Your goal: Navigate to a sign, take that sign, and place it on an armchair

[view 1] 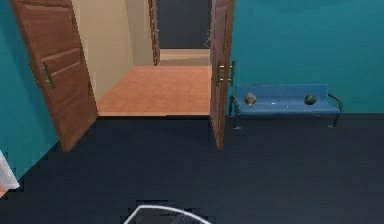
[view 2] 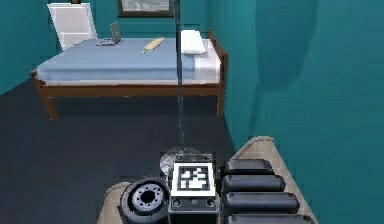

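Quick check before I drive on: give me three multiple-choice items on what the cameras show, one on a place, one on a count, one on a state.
1. Where does the long blue bench stand in the forward view?
A. Right of the brown wooden doors, against the teal wall
B. Inside the far room
C. Left of the doors

2. How many small round things lie on the bench?
A. One
B. Two
C. Four

3. How do the brown wooden doors stand?
A. Both shut
B. Both swung open
C. One open, one shut

Answers:
1 A: the bench sits along the teal wall, just past the right-hand door leaf.
2 B: one round thing lies near each end of the seat.
3 B: the orange floor of the next room shows between the two leaves.
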